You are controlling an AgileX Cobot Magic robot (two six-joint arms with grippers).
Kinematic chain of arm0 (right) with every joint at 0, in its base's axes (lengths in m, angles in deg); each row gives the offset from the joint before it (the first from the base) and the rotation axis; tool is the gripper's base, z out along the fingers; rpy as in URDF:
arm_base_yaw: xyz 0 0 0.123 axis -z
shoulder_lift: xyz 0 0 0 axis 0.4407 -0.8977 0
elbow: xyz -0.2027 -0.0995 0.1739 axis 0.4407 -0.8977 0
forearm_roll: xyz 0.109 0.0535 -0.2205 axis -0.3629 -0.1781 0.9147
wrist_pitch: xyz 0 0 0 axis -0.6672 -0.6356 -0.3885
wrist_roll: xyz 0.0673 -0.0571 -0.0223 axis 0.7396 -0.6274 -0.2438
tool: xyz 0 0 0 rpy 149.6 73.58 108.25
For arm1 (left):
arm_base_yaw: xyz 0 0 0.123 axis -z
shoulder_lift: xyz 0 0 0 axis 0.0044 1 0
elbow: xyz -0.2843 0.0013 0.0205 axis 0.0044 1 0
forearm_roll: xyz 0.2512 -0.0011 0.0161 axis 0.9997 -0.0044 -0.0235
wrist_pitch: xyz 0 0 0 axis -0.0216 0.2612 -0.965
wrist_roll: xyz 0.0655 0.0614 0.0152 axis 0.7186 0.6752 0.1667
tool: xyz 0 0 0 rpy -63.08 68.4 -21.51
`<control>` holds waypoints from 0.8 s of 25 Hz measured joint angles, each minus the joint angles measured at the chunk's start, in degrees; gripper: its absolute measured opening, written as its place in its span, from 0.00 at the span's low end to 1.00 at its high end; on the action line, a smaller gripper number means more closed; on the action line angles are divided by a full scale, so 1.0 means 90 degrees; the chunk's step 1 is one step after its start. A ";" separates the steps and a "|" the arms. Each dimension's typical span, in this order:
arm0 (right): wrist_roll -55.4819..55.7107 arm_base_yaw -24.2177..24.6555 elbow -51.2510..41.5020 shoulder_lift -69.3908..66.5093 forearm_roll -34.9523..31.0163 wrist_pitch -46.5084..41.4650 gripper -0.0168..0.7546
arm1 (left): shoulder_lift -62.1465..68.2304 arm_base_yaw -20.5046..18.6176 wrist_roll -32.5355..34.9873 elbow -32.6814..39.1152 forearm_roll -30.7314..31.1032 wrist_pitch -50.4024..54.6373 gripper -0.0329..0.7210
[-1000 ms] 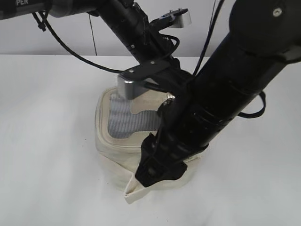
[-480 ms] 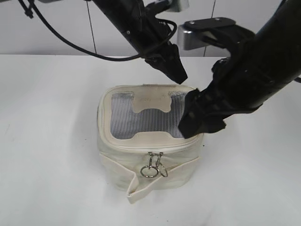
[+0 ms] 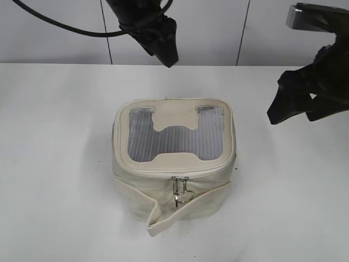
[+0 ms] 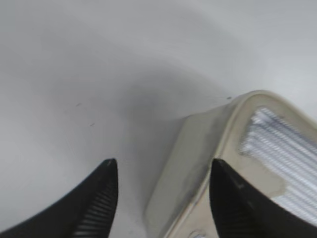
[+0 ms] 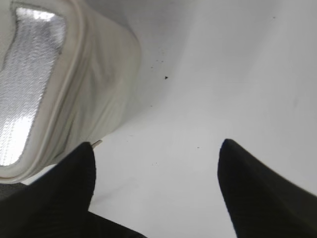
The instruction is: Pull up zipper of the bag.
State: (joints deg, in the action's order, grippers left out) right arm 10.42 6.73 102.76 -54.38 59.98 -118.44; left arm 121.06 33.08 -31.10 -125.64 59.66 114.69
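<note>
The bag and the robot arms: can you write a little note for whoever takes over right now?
Left end effector: open, empty, raised behind the bag.
Right end effector: open, empty, raised off to the bag's right.
Bag: upright mid-table, mesh top up, strap loose at the front.
Zipper: looks closed around the top rim; both pulls hang together at the front.
Done: zipping appears complete, nothing held.
Left: just check the zip is fully shut.

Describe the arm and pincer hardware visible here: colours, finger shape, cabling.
Both arms are black. The left pincer has two black tapered fingers with ribbed inner faces; a black cable loops off that arm. The right pincer has the same black pointed fingers, and a silver metal block sits above it.
</note>
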 joint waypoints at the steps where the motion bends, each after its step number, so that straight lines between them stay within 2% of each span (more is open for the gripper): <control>1: 0.0006 0.0112 0.0000 0.0000 0.0000 0.0005 0.79 | -0.0066 -0.0005 -0.0245 0.0000 0.0383 0.0006 0.65; 4: 0.0013 0.0502 0.0000 0.0000 0.0007 0.0056 0.79 | -0.0260 -0.0063 -0.1043 0.0000 0.1344 0.0012 0.65; 8: 0.0018 0.0971 0.0000 0.0000 0.0098 0.0127 0.79 | -0.0514 -0.0360 -0.2257 0.0000 0.1989 0.0006 0.65; 14: 0.0114 0.1318 0.0000 0.0000 0.0309 0.0431 0.79 | -0.1245 -0.1217 -0.2929 0.0434 0.2177 -0.0001 0.64; 20: 0.0628 0.1321 0.0000 0.0000 0.1034 0.0257 0.79 | -0.2717 -0.2195 -0.3391 0.1998 0.2359 -0.0009 0.63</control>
State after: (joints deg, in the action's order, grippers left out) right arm 16.07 18.62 102.76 -54.38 69.29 -116.13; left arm 96.61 13.32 -61.62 -107.65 80.90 114.60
